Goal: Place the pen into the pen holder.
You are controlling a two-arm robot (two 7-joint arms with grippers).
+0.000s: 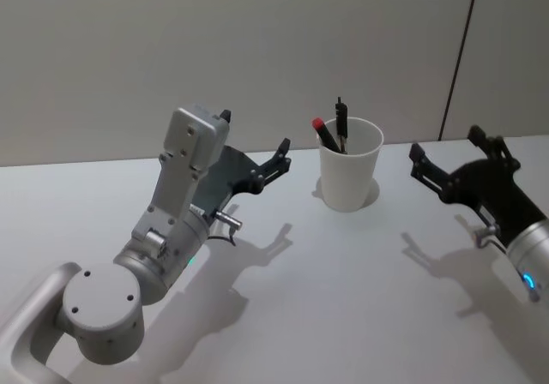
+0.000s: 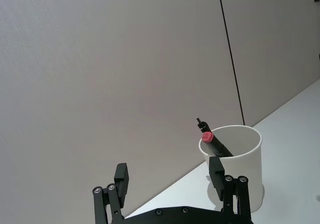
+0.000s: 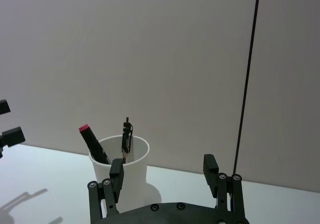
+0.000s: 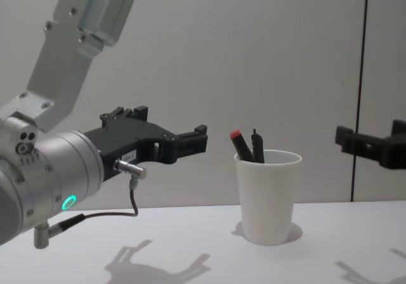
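White paper cup, the pen holder (image 1: 350, 168), stands upright on the pale table (image 1: 326, 298), between the two pincers and a little beyond their fingertips, near the wall (image 1: 257, 50).

Contents: a black pen with a red cap (image 1: 326, 135) leans toward the left pincer's side, its cap above the rim. A second black pen with a clip (image 1: 341, 123) stands nearly upright beside it, also clear of the rim. Both rest inside the cup; in the chest view the red-capped pen (image 4: 241, 144) and the clip pen (image 4: 257, 146) sit side by side, close together at the rim.

Left gripper (image 1: 257, 153): raised above the table, just to the left of the cup, fingers pointing toward it. Fingers spread apart, nothing between them. From the left wrist view the fingertips (image 2: 122, 176) stand wide, with the cup (image 2: 239, 159) directly behind the far finger and the red cap (image 2: 207, 137) showing above it. Not touching the cup.

Right gripper (image 1: 455, 151): raised on the cup's other side, somewhat farther from it than the left one, fingers also pointing toward the wall. Fingers parted, holding nothing. In the right wrist view the cup (image 3: 127, 171) sits behind one finger (image 3: 116, 174).

Shadows of both pincers fall on the table below them.
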